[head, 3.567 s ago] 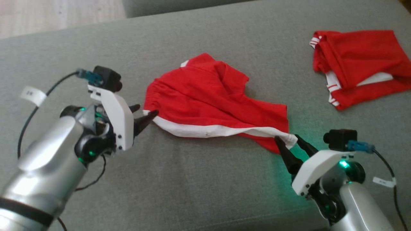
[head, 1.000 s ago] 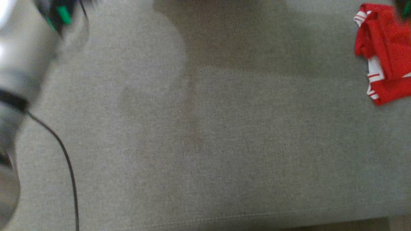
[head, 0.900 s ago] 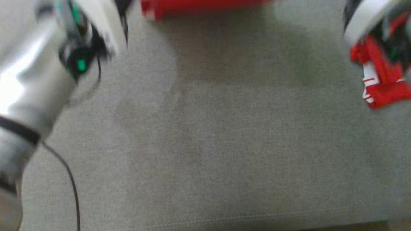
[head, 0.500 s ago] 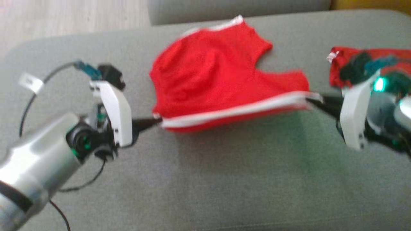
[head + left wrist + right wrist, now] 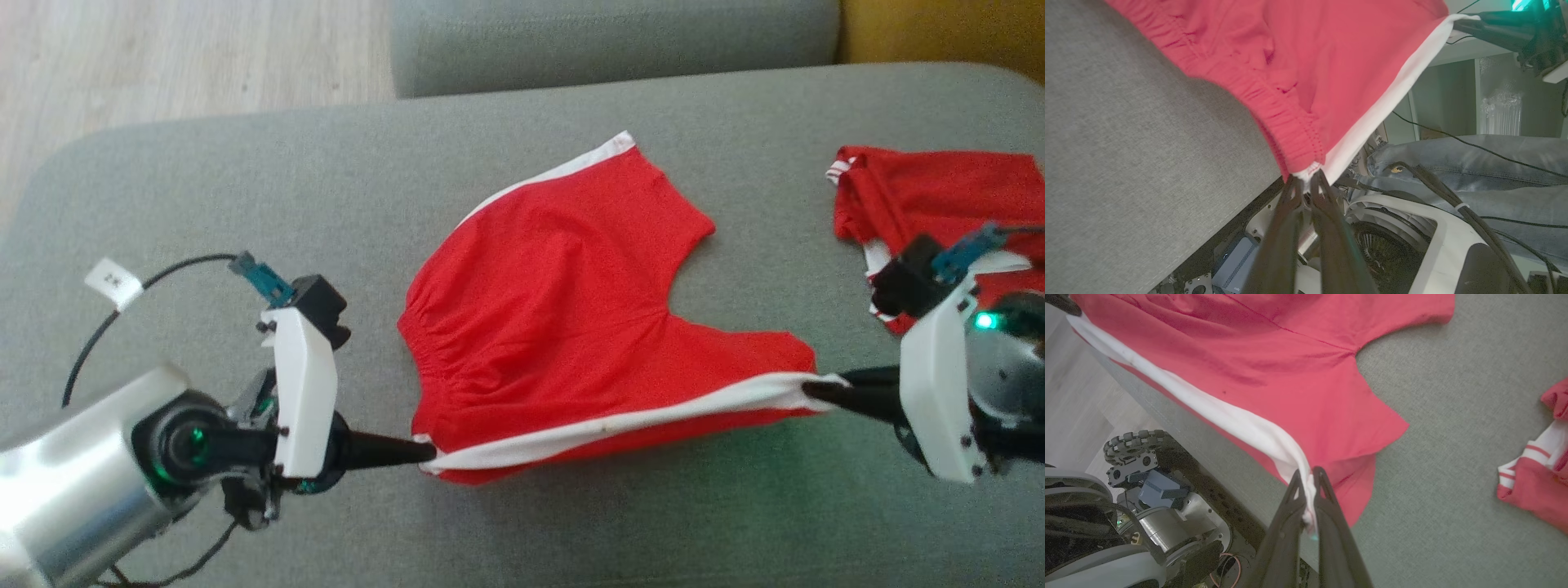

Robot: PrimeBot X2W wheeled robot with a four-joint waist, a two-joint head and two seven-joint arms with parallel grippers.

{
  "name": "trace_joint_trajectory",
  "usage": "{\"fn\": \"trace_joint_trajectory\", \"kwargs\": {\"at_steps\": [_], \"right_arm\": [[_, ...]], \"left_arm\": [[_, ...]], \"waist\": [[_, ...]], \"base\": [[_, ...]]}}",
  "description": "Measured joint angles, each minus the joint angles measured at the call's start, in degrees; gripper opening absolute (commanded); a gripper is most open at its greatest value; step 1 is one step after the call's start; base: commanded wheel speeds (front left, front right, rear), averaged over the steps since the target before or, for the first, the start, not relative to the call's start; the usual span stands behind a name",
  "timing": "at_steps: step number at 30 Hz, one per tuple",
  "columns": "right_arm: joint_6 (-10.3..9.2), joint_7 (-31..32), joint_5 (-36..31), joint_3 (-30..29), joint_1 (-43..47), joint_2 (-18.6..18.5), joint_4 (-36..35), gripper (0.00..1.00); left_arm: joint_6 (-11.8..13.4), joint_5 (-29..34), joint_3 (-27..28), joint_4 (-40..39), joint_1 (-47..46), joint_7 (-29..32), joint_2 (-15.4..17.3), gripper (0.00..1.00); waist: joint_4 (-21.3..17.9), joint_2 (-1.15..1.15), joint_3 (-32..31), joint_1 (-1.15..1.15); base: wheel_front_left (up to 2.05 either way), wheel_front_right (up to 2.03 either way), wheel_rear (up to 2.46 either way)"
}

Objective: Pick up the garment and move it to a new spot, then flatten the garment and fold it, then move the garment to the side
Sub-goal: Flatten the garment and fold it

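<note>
— Which step is judged to be in hand?

— The flattening. The red shorts [image 5: 563,302] are spread near the middle of the grey sofa cushion [image 5: 245,188]. Most of the cloth is laid on it, and the white side stripe [image 5: 620,420] along the near edge is pulled taut between the two grippers.

— How are the fingers found?

— The left gripper [image 5: 418,452] is closed almost tip to tip on the waistband end of the stripe. The right gripper [image 5: 810,389] is pinched in the same way on the hem end. Only a thin fold of cloth is seen between each pair of fingers.

— What is called for next?

— It is judged that the taut edge should be lowered onto the cushion under tension, so that no wrinkle is let back in. Both corners should then be released before a fold is begun. The gathers by the elastic waistband [image 5: 429,343] may need to be smoothed.

— What cannot be made out?

— It cannot be told whether the near edge is touching the cushion or is held just above it. The under layer of the shorts is hidden. A second red garment [image 5: 922,192] at the right is partly covered by the right gripper and cut off at the picture's edge, so its kind is not settled.
</note>
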Motion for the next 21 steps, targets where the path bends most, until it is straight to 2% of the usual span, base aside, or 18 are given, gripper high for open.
{"fn": "trace_joint_trajectory", "kwargs": {"at_steps": [8,13,21], "right_arm": [[0.0,2.4,3.7,-4.8,-8.0,1.4,3.7,0.0],[0.0,4.1,5.1,-6.3,-14.4,3.4,7.7,0.0],[0.0,4.4,5.5,-6.6,-20.3,5.7,14.6,0.0]], "left_arm": [[1.5,-5.3,4.2,1.5,-6.4,3.6,-0.7,0.0],[2.6,-7.1,5.9,5.1,-10.9,6.3,-3.1,0.0],[2.4,-10.2,10.5,10.7,-15.5,5.7,-8.5,0.0]], "waist": [[1.8,0.0,5.5,0.0],[3.4,0.0,10.3,0.0],[6.8,0.0,17.3,0.0]], "base": [[0.0,0.0,0.0],[0.0,0.0,0.0],[0.0,0.0,0.0]]}}
